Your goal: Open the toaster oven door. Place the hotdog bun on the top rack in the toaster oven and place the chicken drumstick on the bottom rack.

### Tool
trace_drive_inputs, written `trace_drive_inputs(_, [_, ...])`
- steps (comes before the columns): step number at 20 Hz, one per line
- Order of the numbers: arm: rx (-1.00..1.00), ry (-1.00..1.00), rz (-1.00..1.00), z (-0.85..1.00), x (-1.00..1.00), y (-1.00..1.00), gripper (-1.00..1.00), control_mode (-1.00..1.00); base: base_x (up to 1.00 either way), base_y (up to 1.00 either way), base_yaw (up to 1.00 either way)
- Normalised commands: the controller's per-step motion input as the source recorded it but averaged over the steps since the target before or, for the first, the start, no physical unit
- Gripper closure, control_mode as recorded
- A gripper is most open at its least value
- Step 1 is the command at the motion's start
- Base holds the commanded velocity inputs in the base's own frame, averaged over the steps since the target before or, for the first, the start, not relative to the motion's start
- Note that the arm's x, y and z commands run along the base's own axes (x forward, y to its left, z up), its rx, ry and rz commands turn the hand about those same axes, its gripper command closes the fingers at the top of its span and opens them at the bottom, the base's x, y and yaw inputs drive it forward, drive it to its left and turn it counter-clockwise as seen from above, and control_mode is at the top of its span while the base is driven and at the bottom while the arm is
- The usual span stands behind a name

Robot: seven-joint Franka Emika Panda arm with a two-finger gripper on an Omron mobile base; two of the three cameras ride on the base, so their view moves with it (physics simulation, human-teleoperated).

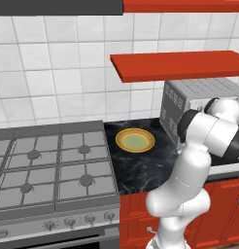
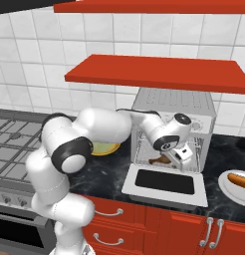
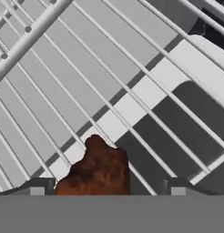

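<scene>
The toaster oven (image 2: 174, 102) stands on the dark counter, its door (image 2: 167, 182) folded down flat in front. Inside it, the brown chicken drumstick (image 2: 159, 160) lies on the bottom rack (image 3: 86, 91), a wire grid. My gripper (image 2: 182, 154) is at the oven mouth, just over the drumstick (image 3: 98, 168). Its jaws stand open, the meat between the two fingertips (image 3: 37, 187) with a gap on the right side. The hotdog bun (image 2: 238, 179) rests on a white plate at the far right. My arm hides the top rack.
A yellow plate (image 1: 135, 140) sits on the counter left of the oven. The gas stove (image 1: 48, 165) fills the left side. A red shelf (image 2: 159, 72) hangs just above the oven. Red cabinet drawers (image 2: 144, 224) lie below the counter edge.
</scene>
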Motion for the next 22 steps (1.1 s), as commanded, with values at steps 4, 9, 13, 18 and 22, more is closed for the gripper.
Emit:
trace_drive_inputs(4, [0.00,-0.08,0.00,0.26,-0.63,-0.25,-1.00,-1.00,0.00,0.00,0.00])
trace_drive_inputs(9, [0.00,-0.07,0.00,0.41,-0.35,-0.23,-1.00,-1.00,0.00,0.00,0.00])
trace_drive_inputs(13, [0.00,-0.04,0.00,0.49,-0.18,-0.13,-1.00,-1.00,0.00,0.00,0.00])
trace_drive_inputs(18, [0.04,0.00,0.00,0.30,-0.88,0.00,-1.00,-1.00,0.00,0.00,0.00])
trace_drive_inputs(22, [0.00,0.00,0.02,-0.05,-0.84,0.08,-1.00,-1.00,0.00,0.00,0.00])
